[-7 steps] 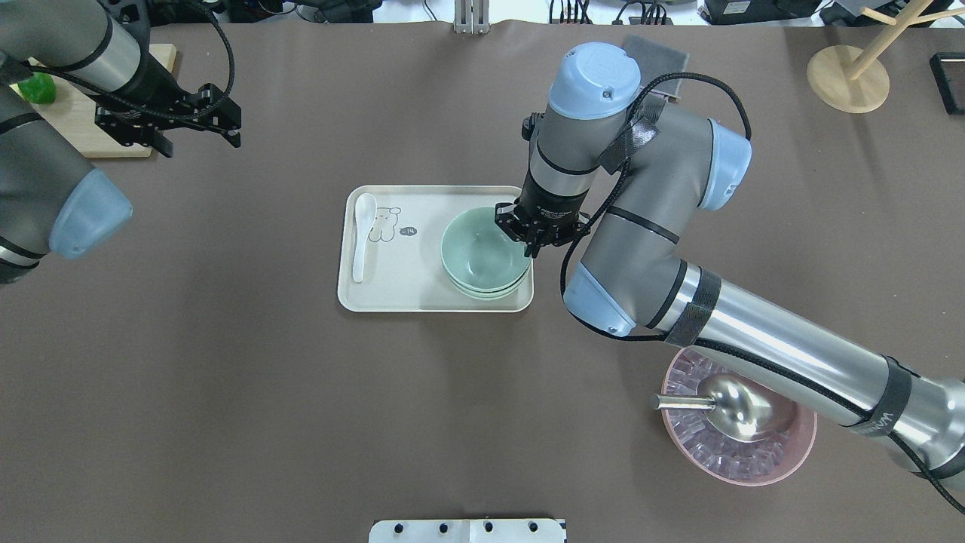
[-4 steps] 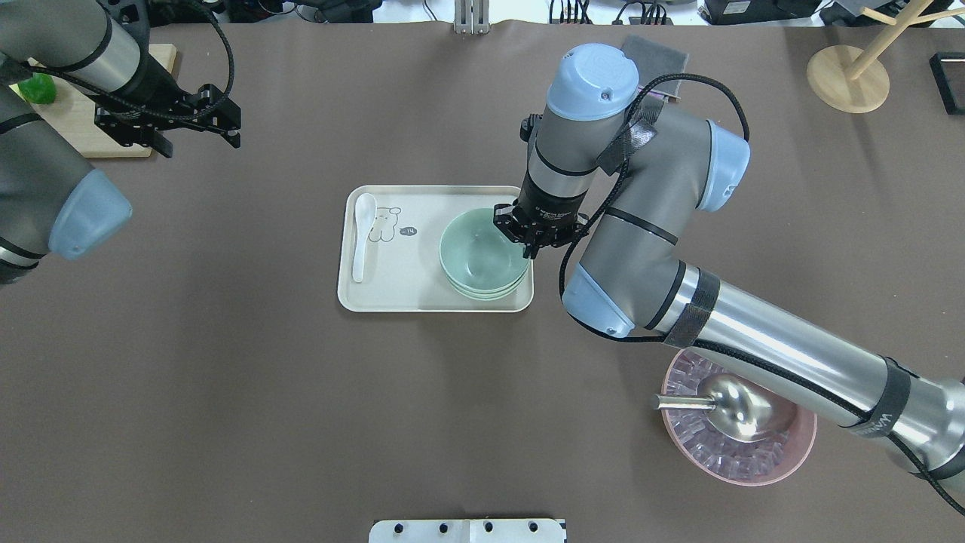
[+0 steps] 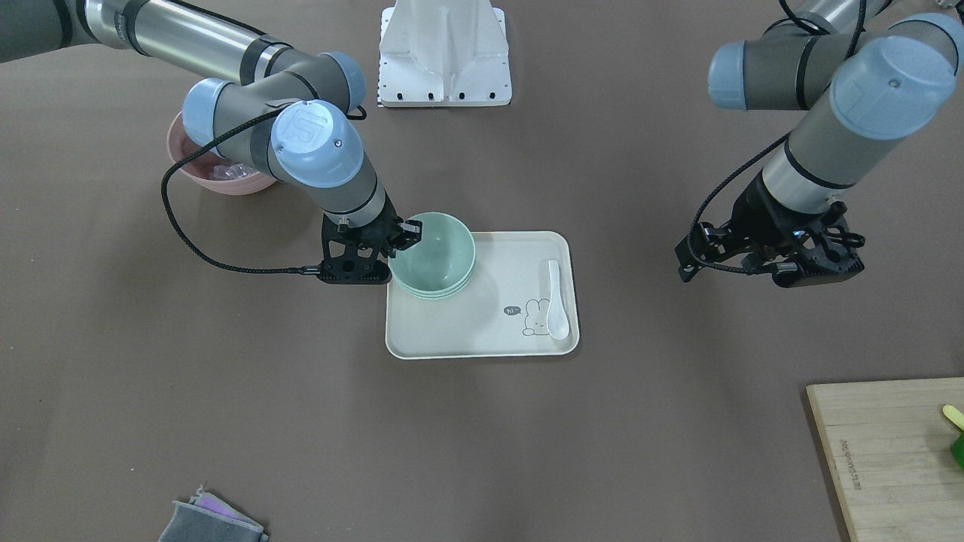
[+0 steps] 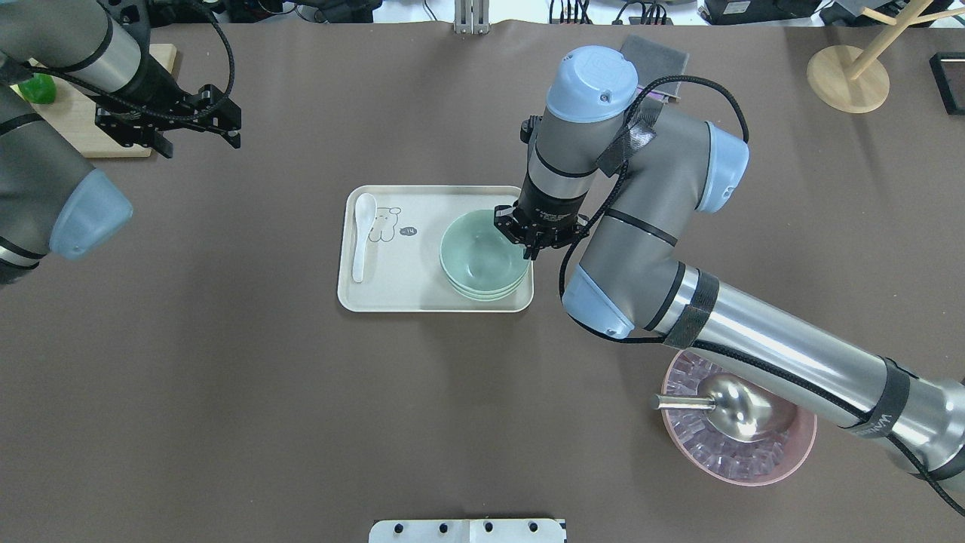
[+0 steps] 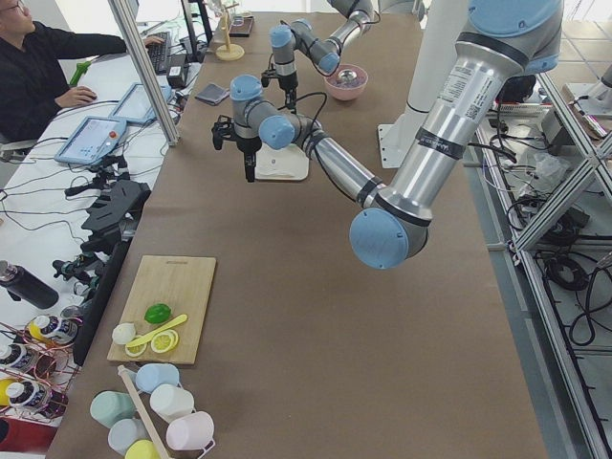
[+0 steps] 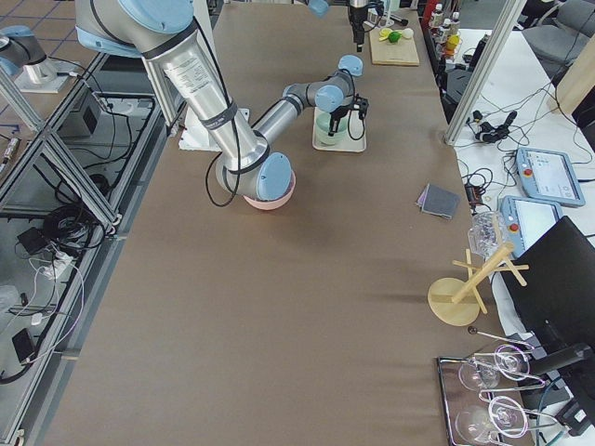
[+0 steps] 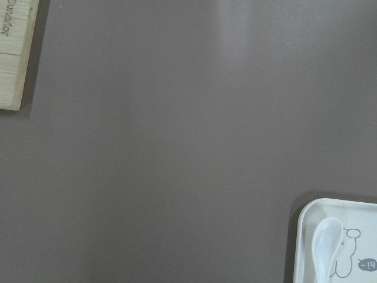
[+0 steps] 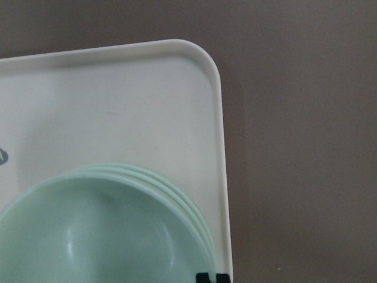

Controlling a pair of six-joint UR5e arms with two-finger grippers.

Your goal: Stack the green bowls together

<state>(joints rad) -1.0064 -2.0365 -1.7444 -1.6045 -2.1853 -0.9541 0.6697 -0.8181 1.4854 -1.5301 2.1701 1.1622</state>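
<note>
The green bowls sit nested in one stack on the right part of a cream tray; the front-facing view shows the same stack. In the right wrist view three rims lie one inside another near the tray's corner. My right gripper is at the top bowl's right rim, its fingertips close together on that rim, shut on the top bowl. My left gripper hangs open and holds nothing, far to the left over bare table.
A white spoon lies on the tray's left side. A pink bowl with a metal scoop stands under the right forearm. A wooden cutting board is at the far left, a wooden stand and a grey cloth at the back.
The right arm and the top bowl have barely moved. The left arm has not moved.
</note>
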